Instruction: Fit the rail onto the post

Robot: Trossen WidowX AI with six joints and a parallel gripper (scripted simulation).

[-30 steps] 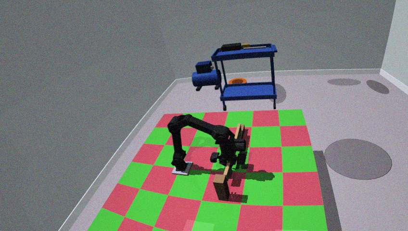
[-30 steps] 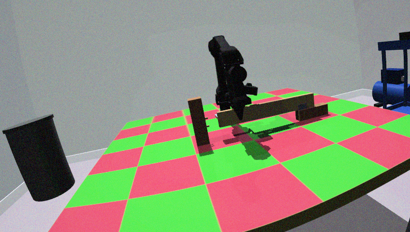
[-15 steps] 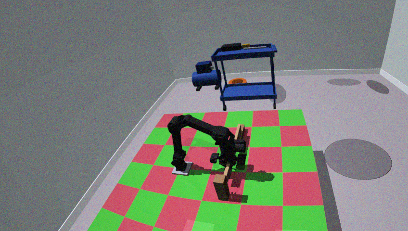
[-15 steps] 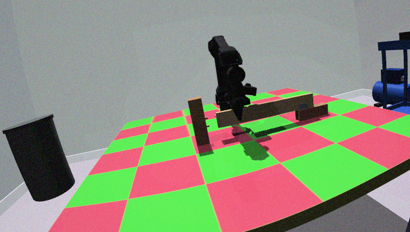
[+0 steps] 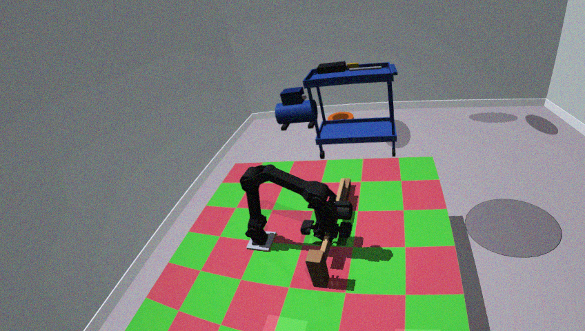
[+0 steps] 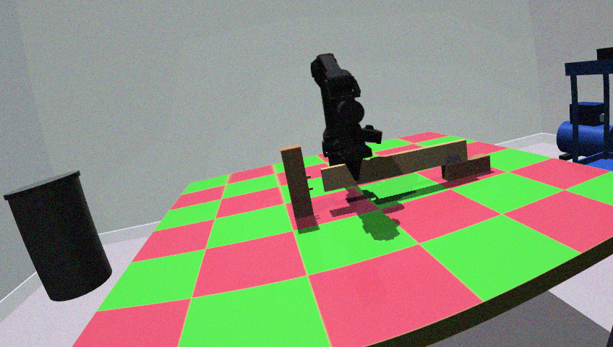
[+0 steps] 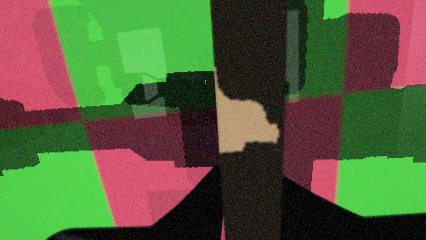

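One long wooden rail [image 5: 325, 245] [image 6: 417, 157] [image 7: 251, 205] is clamped in the claw [image 5: 327, 234] [image 6: 356, 177] [image 7: 238, 172], which grips it close to the near end. That end hangs above the counter [image 5: 373, 312] [image 6: 361, 301] [image 7: 30, 200], near the post [image 5: 318, 270] [image 6: 296, 182] but apart from it. Two pegs, the upper peg [image 6: 308, 176] and the lower peg [image 6: 311, 189], stick out toward the rail, and neither has entered it. The holes in the end face are hidden in all three views. At the far end, the rail is by the bracket [image 6: 453, 159] on the low footboard block [image 6: 468, 167]; how deeply it sits there is not clear.

The lift looks done, and the step in hand is lining up for the push. From the side, the near end seems roughly at the pegs' height, though the slant of the view makes level hard to judge. Trim height and sideways aim first, with both pegs facing their holes, then slide the rail straight along its own length, slowly. If it stops short of the post, back off slightly and correct rather than force it; a tilted rail could catch one peg while the other misses. Watch that the far end does not draw out of the bracket. Release only once the end face meets the post.
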